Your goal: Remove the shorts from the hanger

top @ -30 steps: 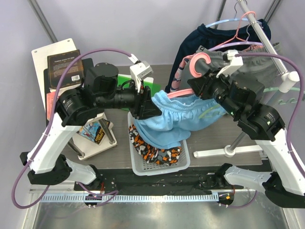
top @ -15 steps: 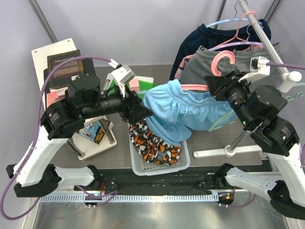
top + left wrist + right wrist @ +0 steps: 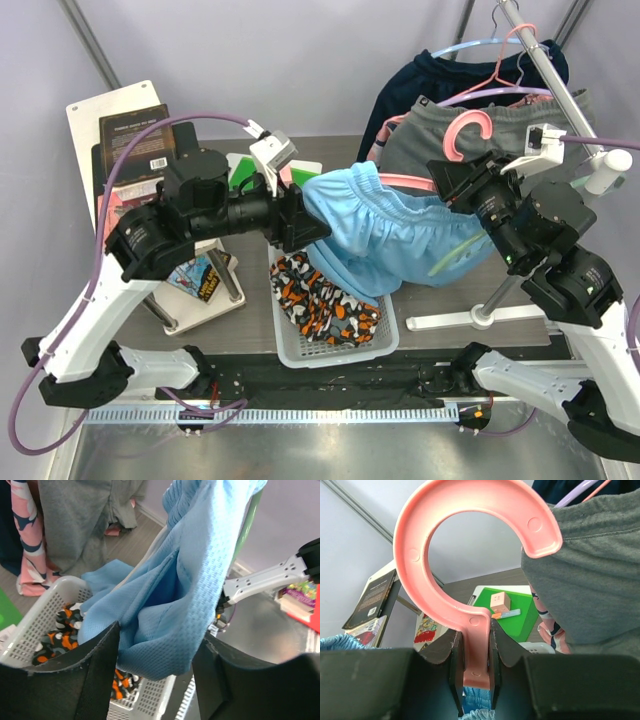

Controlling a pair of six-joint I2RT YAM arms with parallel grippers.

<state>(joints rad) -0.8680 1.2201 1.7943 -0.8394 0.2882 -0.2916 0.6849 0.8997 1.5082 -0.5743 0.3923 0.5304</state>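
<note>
Light blue shorts (image 3: pixel 390 235) drape from the pink hanger (image 3: pixel 468 128) above a white basket (image 3: pixel 335 358) holding camouflage shorts (image 3: pixel 320 305).

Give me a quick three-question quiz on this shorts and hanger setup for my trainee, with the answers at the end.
1. True or false: the right claw is shut on the pink hanger.
2. Where do the camouflage shorts lie? A, in the white basket; B, on the pink hanger; C, in the right claw.
3. What colour is the cloth between the fingers of the left claw?
Key: 1 true; 2 A; 3 light blue.
</note>
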